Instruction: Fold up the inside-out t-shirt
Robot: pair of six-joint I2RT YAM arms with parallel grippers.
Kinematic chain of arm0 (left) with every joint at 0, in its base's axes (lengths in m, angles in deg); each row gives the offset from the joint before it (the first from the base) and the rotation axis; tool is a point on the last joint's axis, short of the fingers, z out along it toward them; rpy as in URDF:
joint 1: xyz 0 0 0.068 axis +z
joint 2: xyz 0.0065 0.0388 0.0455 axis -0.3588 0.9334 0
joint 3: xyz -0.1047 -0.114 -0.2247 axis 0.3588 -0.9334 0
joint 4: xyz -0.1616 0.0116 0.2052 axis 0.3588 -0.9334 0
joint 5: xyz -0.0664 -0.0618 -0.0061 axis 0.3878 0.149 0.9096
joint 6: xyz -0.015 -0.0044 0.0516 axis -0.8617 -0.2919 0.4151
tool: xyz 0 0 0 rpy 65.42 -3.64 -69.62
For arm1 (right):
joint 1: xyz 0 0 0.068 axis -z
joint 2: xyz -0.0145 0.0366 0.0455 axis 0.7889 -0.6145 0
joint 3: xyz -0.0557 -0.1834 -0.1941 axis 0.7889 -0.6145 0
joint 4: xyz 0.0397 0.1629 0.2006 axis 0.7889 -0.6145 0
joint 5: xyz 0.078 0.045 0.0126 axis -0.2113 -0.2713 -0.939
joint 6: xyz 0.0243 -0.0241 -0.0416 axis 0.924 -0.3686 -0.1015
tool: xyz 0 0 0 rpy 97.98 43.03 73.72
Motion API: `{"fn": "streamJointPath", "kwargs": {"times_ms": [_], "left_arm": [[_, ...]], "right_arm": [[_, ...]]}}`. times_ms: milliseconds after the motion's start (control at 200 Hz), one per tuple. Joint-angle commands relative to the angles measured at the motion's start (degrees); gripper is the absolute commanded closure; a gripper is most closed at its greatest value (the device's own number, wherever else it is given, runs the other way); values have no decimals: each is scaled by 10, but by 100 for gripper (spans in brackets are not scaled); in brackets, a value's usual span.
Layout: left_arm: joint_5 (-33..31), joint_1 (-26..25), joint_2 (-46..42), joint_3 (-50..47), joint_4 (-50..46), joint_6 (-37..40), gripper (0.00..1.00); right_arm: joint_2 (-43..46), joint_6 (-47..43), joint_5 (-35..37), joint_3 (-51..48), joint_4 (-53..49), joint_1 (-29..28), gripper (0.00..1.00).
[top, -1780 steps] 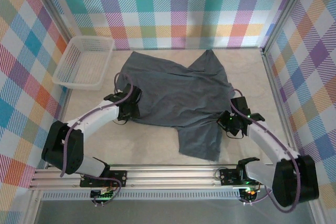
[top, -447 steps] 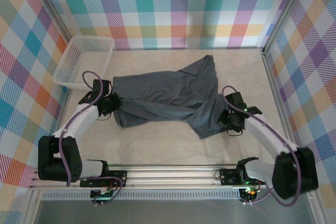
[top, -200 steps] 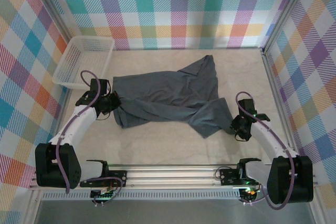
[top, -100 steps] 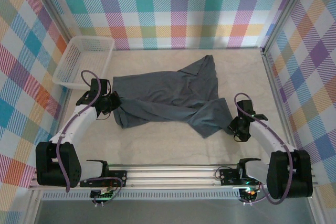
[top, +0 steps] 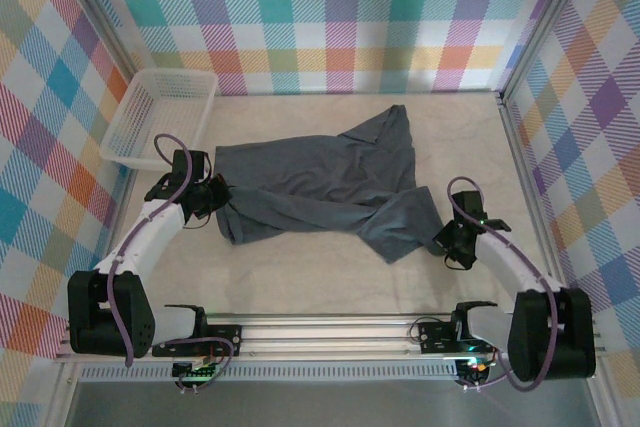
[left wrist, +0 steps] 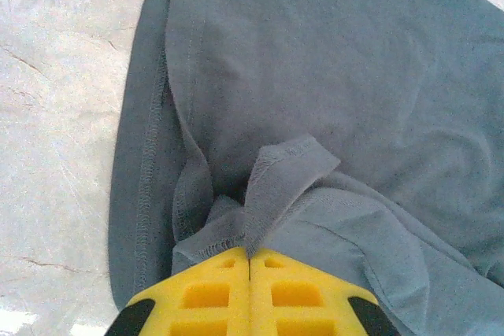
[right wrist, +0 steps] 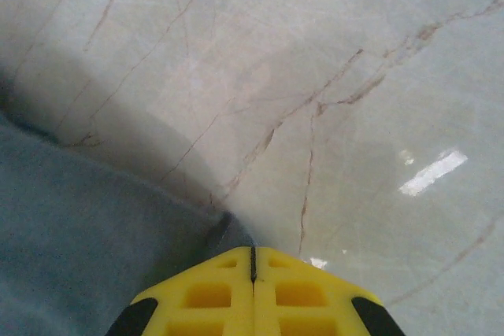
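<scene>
Top external: t-shirt [top: 310, 192] amid bare table [top: 300, 277]

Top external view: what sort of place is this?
Probably a robot test cell, not a home: checked panel walls enclose a marble-look table, and two arms are bolted to a metal rail.

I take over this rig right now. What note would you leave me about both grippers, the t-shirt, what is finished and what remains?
Left gripper: shut on a bunched fold at the left end of the slate blue-grey t-shirt.
Right gripper: shut at the shirt's near right corner; I cannot tell whether cloth is pinched.
Things: the shirt lies crumpled across the middle of the pale marble table, twisted towards its right end. The white plastic mesh basket stands at the far left, apart from the shirt.
Done: no neat fold yet.
Left: flatten the shirt, then fold it.
</scene>
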Motion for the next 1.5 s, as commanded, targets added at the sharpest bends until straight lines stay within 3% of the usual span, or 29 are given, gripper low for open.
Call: {"fn": "streamJointPath", "kwargs": {"times_ms": [0,160,315,505,615,685,735,820,875,955,1075,1170,1245,1375,1430,1495], "left_arm": [[-1,4,-30,19,-32,8,100],[19,4,-90,105,-105,8,100],[28,3,-110,308,-184,11,100],[8,4,20,678,-263,45,100],[-4,4,141,893,-298,60,100],[-12,6,203,979,-284,59,100],[-22,6,235,1007,-264,54,100],[8,6,269,1017,-250,53,100],[21,6,275,1009,-267,55,100],[0,6,247,944,-292,62,100],[-29,6,134,724,-219,74,100],[-78,6,67,601,-195,87,100],[-114,6,40,546,-197,105,100],[-159,7,18,484,-207,132,100],[-172,7,9,463,-208,136,100],[-177,7,-1,439,-207,137,100]], "right_arm": [[81,15,-21,58,-83,0,100],[212,50,-42,225,-218,-30,100],[182,39,-67,472,-229,-67,100],[-36,-20,-84,859,-191,-67,100],[-222,-53,-29,1143,-235,-62,100],[-341,-64,-19,1314,-247,-48,100],[-394,-43,-37,1370,-231,-32,100],[-405,25,-170,1313,-169,-12,100],[-384,19,-231,1235,-149,-40,100],[-330,-68,-190,1105,-157,-125,100],[-244,-150,-172,883,-137,-226,95],[-182,-186,-158,652,-49,-299,89],[-183,-202,-131,531,-7,-359,85],[-271,-166,-144,456,73,-467,79],[-326,-139,-164,462,118,-507,74],[-402,-121,-137,504,134,-557,70]]}}
